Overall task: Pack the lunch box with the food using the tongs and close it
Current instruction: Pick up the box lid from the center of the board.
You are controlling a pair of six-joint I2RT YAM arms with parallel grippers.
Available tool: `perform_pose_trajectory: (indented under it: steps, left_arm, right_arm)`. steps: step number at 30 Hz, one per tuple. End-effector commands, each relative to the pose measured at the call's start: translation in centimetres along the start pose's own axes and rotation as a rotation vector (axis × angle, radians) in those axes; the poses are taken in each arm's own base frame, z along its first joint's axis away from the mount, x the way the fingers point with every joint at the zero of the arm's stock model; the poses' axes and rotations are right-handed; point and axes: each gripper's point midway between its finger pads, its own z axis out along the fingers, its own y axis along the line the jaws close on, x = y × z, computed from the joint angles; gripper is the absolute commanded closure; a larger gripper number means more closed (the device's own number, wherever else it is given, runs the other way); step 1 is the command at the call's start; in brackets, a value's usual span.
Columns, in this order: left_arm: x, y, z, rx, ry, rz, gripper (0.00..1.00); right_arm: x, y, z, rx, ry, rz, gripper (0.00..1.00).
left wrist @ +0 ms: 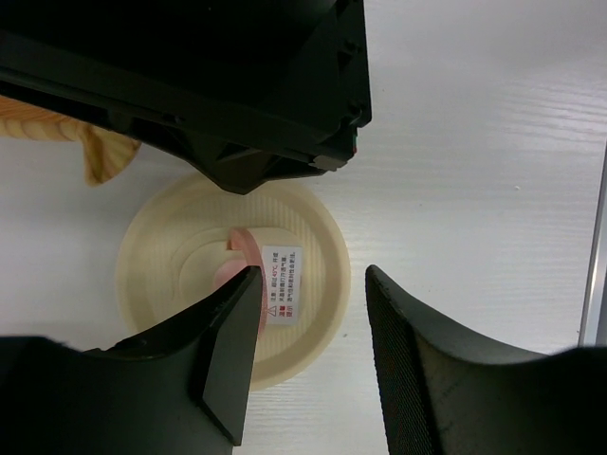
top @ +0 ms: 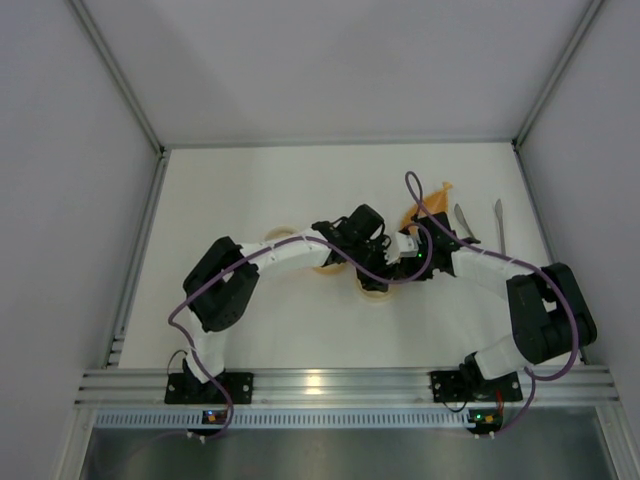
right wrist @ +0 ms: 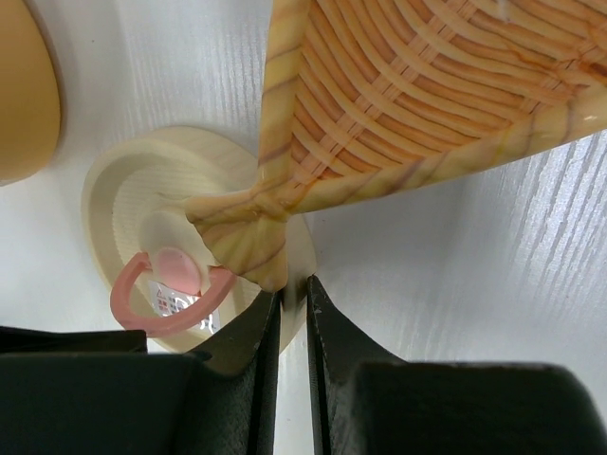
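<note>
From above, the left pincer (top: 370,258) and right pincer (top: 400,248) meet over a cream lunch box lid (top: 375,288) on the white tabletop (top: 250,190). The silver tongs (top: 498,225) lie well right of both. Grey walls (top: 300,60) close in the space.

The left wrist view shows the left pincer's fingers apart and empty, the lid with its pink loop (left wrist: 237,248) directly beneath them.

Only the right wrist view shows the right pincer almost together, pinching the rim of the lid beside the stem tip of a woven leaf dish (right wrist: 398,104).
</note>
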Motion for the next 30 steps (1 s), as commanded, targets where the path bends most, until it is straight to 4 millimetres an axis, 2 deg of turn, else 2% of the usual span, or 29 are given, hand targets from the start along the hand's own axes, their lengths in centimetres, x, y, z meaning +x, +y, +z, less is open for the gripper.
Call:
perform_pose_trajectory:
  steps: [1, 5, 9, 14, 20, 24, 25, 26, 29, 30]
  left_arm:
    - [-1.5, 1.0, 0.0, -0.018, -0.038, 0.090, 0.47]
    - [-0.6, 2.0, 0.4, -0.061, -0.005, 0.087, 0.48]
    - [0.7, 2.8, 1.0, -0.089, 0.031, 0.080, 0.54]
    - [1.7, 3.0, 1.5, -0.090, 0.067, 0.087, 0.57]
    - [2.3, 2.8, 1.7, -0.075, 0.084, 0.064, 0.72]
    - [1.8, 2.6, 1.3, -0.072, 0.080, 0.040, 0.86]
    - [1.7, 2.3, 1.2, -0.063, 0.079, 0.037, 0.93]
    - [1.7, 2.1, 1.0, -0.059, 0.088, 0.027, 0.97]
    - [0.9, 1.0, 0.0, -0.033, 0.073, -0.006, 1.00]
    - [0.0, 0.7, -0.8, -0.028, 0.050, -0.016, 1.00]
  right_arm:
    - [1.2, 0.5, -0.1, -0.017, 0.028, -0.034, 1.00]
    - [1.2, 0.7, -0.1, -0.032, 0.028, -0.036, 1.00]
    - [1.1, 0.8, -0.2, -0.035, 0.026, -0.045, 1.00]
    - [1.3, 0.7, -0.3, -0.037, 0.026, -0.045, 1.00]
    - [1.3, 1.2, -0.4, -0.058, 0.031, -0.049, 0.99]
    - [0.8, 2.1, -1.1, -0.094, 0.014, -0.053, 0.90]
    - [0.8, 2.3, -1.3, -0.100, 0.012, -0.053, 0.89]
    - [0.7, 2.4, -1.5, -0.104, 0.007, -0.051, 0.86]
    - [0.2, 3.3, -2.6, -0.144, -0.018, -0.057, 0.79]
    - [-0.1, 3.9, -3.2, -0.164, -0.034, -0.066, 0.74]
